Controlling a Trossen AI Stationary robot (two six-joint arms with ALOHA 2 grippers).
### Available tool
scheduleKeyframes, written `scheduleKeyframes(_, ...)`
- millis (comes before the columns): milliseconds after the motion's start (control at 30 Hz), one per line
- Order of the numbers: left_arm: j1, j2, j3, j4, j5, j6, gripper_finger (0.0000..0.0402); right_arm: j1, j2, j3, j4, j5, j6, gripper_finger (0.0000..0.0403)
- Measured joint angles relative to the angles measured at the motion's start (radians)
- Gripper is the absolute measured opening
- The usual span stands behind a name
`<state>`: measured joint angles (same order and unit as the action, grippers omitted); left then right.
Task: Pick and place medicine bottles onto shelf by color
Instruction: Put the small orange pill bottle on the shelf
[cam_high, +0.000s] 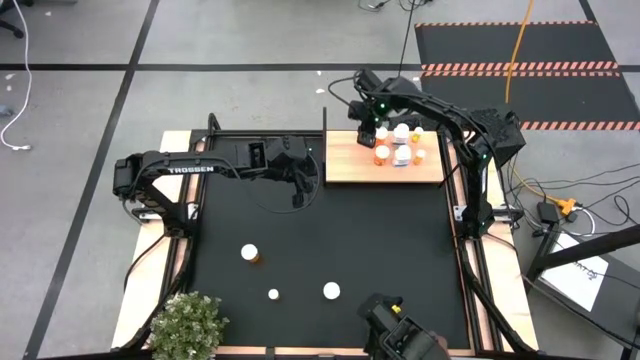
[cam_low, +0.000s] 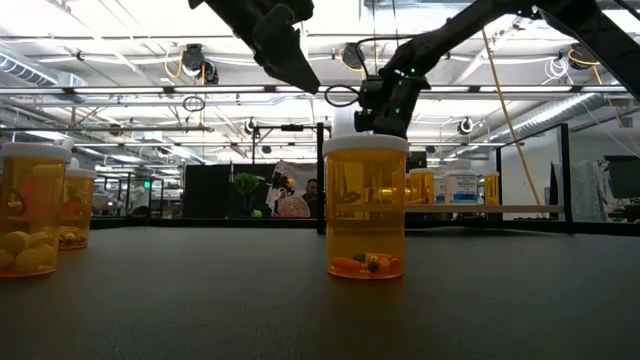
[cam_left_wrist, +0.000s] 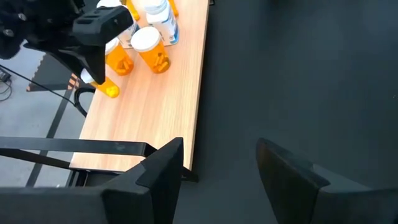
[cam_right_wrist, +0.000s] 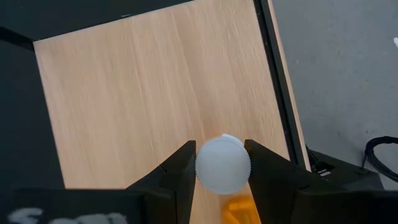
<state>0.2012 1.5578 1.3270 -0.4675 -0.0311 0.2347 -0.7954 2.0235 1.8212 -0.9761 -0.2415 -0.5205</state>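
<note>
Three medicine bottles (cam_high: 250, 254) with white caps stand on the black mat (cam_high: 400, 240), well apart from both grippers. The left gripper (cam_left_wrist: 217, 165) hangs open and empty just beside the light-wood shelf (cam_high: 345, 168). The right gripper (cam_right_wrist: 219, 163) clamps the white cap of an orange bottle (cam_right_wrist: 222, 165) above the shelf, beside the grouped bottles (cam_high: 400, 145)
</note>
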Motion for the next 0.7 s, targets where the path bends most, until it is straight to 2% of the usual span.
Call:
scheduleKeyframes(533, -0.024, 0.0, 0.0, 0.001, 0.0, 0.014, 0.02, 0.003, 0.0, -0.061, 0.07, 0.001, 0.01, 0.0124)
scheduleKeyframes(700, -0.023, 0.0, 0.0, 0.001, 0.0, 0.015, 0.02, 0.003, 0.0, -0.061, 0.078, 0.008, 0.01, 0.0148)
